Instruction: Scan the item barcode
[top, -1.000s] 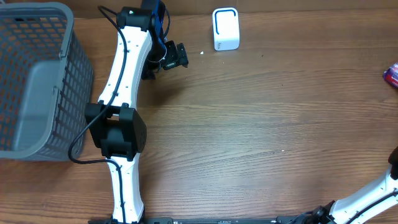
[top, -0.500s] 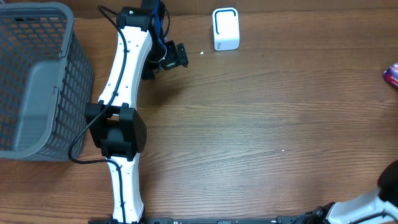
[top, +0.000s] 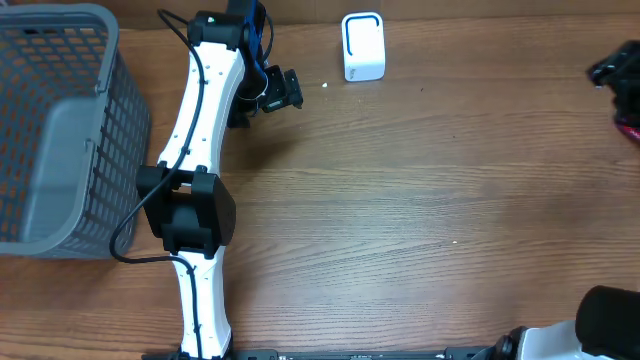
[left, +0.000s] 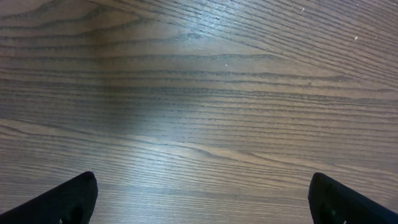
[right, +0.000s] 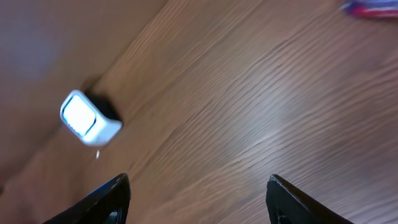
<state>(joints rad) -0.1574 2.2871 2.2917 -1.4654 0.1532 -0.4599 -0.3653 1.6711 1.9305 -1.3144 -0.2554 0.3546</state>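
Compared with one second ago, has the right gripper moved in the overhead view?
Yes. The right gripper has come into view at the right edge, just past the red item, which stayed put.

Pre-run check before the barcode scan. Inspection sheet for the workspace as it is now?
Surface: wooden table, no spills seen.
Job's things: white scanner at the far edge; red-blue packet at the right edge, partly out of frame.
Clutter: grey basket at left; white speck beside the scanner.
Grippers: left gripper open over bare wood; right gripper open, holding nothing.
Cables: black cable looping off the left arm.
Surroundings: nothing seen.
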